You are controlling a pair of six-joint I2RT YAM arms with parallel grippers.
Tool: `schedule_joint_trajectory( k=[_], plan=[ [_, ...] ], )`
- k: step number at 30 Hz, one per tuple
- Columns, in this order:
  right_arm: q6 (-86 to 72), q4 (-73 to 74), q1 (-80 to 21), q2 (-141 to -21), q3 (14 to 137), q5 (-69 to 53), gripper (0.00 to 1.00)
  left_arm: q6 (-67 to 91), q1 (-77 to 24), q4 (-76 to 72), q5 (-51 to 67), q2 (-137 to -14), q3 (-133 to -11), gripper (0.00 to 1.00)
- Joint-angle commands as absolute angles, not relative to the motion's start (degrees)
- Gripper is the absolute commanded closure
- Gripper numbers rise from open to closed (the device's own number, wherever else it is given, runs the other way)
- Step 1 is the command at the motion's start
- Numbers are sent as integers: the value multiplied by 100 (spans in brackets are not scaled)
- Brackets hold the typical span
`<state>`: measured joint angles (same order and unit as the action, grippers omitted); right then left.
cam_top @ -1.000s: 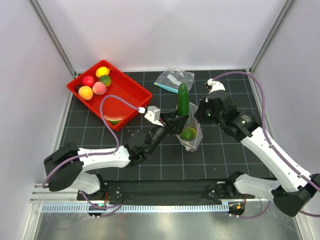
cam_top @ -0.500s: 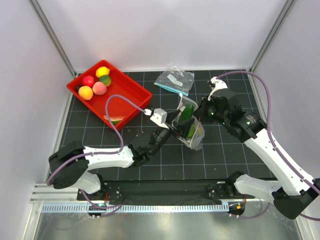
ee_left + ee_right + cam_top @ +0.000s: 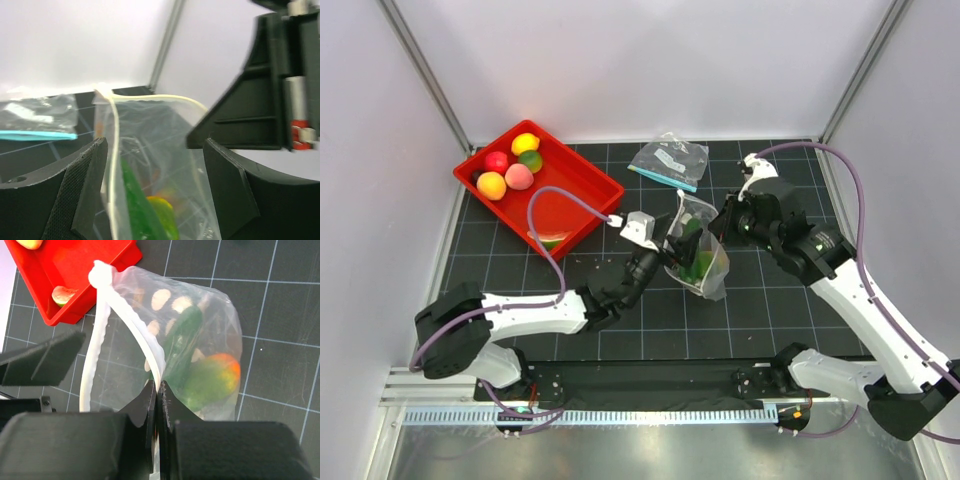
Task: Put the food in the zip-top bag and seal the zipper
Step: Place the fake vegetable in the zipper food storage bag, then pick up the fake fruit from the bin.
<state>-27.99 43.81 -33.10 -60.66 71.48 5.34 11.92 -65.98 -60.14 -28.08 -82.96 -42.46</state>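
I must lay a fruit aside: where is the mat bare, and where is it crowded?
Bare mat lies on the near side of the zip-top bag. A smaller patch lies between the red tray and the small pouch. It is crowded at the bag's mouth, where the left pincer and the right pincer meet.

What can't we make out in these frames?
Left wrist: food in the zip-top bag, blurred, cut off by the bottom edge.
Right wrist: zipper near end, behind the right gripper shut fingers.
Top: dark piece in the red tray corner, too small.
Left wrist: whether the left gripper touches the bag, blurred.
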Motion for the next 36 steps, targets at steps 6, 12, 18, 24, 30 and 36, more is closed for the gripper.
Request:
schedule_joint_trajectory(
  k=[6,12,18,24,30,36],
  plan=[
    [-2663,4184,-3270,-5766,7216,729,99,1624,-5865,-4388,-3772,-7631,-4887,18],
    [-2637,4175,-3269,-5713,7154,765,99,2996,-4468,-2789,-3234,-7207,-5035,15],
    [-2619,4113,-3270,-5757,7145,738,99,2910,-3088,-620,-3445,-7654,-6351,0],
    [-2610,4061,-3270,-5906,7259,615,99,3523,-1489,887,-2111,-8567,-7530,0],
    [-2567,4078,-3269,-6099,7462,545,99,4577,-609,1686,-2329,-9761,-8603,0],
    [-2479,4184,-3269,-6337,7761,510,99,5238,-141,2250,-2627,-10801,-9501,0]
  ],
)
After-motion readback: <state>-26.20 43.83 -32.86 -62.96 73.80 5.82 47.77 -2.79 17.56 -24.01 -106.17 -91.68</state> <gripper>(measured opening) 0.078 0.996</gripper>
